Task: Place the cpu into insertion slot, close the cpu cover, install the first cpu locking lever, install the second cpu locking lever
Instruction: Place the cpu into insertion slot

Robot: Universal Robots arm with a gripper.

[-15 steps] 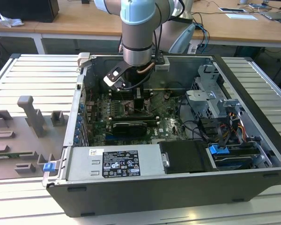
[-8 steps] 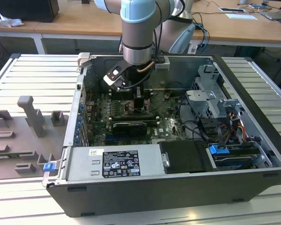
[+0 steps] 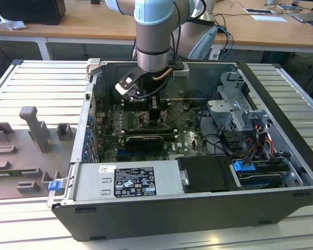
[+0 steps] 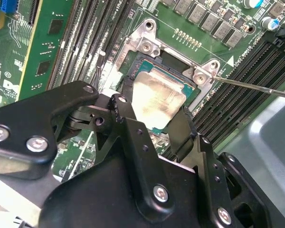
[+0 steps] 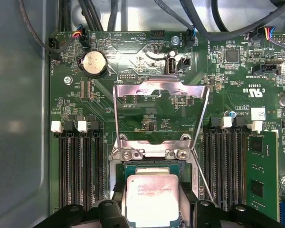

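one cpu [image 4: 156, 102], slatted table [image 3: 41, 88], desks [image 3: 94, 23] behind

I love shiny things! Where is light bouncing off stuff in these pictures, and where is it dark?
In the second wrist view glare whitens the chip; in the first wrist view the raised cover gleams; in the exterior view the computer case is dim inside, the desk behind bright.
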